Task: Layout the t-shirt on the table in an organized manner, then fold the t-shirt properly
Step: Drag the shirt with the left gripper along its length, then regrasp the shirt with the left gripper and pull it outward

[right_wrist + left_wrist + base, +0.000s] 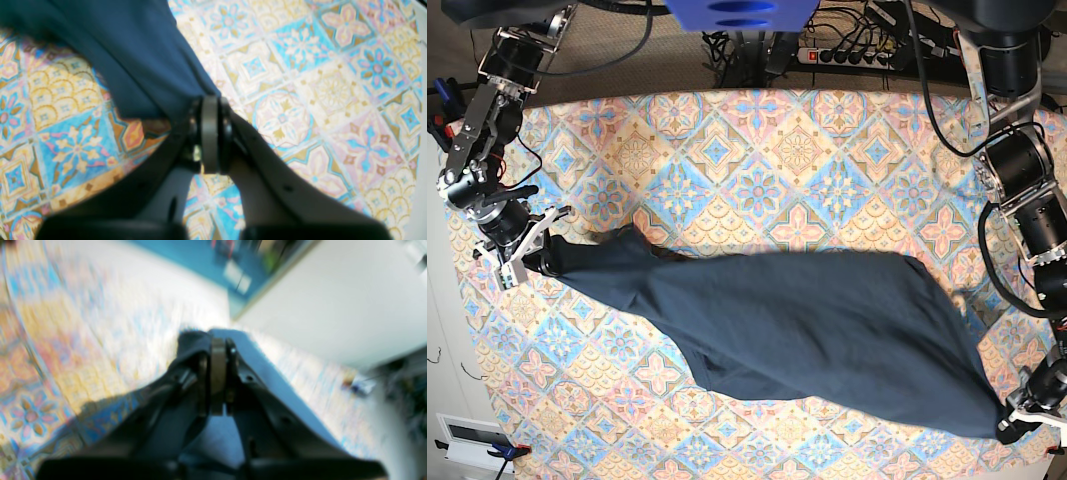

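The dark navy t-shirt is stretched in a long diagonal band across the patterned table, from the left edge to the front right corner. At its left end my right gripper is shut on a bunched tip of the fabric. The right wrist view shows the jaws pressed together on the t-shirt, well above the table. My left gripper pinches the other end at the table's front right corner. In the blurred left wrist view the left gripper is shut with blue cloth trailing from it.
A power strip and cables lie beyond the table's far edge. A white device sits off the front left corner. The left gripper is close to the table's right edge, beside a white surface.
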{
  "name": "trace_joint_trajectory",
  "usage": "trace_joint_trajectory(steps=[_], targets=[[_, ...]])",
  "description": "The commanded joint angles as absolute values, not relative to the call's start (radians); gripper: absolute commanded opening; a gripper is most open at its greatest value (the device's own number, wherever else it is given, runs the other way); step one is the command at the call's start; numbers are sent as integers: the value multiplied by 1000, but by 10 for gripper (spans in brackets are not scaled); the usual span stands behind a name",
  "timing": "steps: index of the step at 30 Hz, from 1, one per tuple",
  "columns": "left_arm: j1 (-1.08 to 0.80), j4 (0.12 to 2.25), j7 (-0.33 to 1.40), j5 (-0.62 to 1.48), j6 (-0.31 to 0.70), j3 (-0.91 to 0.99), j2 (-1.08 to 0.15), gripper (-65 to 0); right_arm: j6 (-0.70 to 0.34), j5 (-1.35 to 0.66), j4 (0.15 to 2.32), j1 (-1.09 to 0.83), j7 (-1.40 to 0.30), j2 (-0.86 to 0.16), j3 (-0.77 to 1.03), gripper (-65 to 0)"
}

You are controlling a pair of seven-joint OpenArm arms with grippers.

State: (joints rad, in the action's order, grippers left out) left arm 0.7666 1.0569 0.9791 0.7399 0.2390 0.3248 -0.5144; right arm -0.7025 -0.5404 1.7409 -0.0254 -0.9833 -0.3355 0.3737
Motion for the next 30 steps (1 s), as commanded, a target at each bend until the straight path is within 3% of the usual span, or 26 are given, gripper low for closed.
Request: trace_joint_trajectory(steps=[1,4,7,12,19,23,30], targets=[[808,1081,912,760,249,317,-533,-569,-698,-556,1758,-12,-958,-355,380,-645],[777,1064,837,671,248,278,-498,-498,-698,-555,1756,-10,-958,-355,380,-645],[774,1009,776,556,248,240,-466,-471,-698,-555,1756,-8,-958,-355,380,-645],[690,1035,765,507,248,252,-440,-472,-698,-555,1756,-10,-958,-355,380,-645],[289,1483,967,610,249,314,-443,-469,-698,-555,1756,-10,-958,-355,340,-645],[133,1468,975,611,249,410,-404,-465,-698,-556,1756,-12,-958,-354,338,-645],[35,1448,970,613,251,415,-372,-464,-698,-556,1756,-12,-958,-354,338,-645]])
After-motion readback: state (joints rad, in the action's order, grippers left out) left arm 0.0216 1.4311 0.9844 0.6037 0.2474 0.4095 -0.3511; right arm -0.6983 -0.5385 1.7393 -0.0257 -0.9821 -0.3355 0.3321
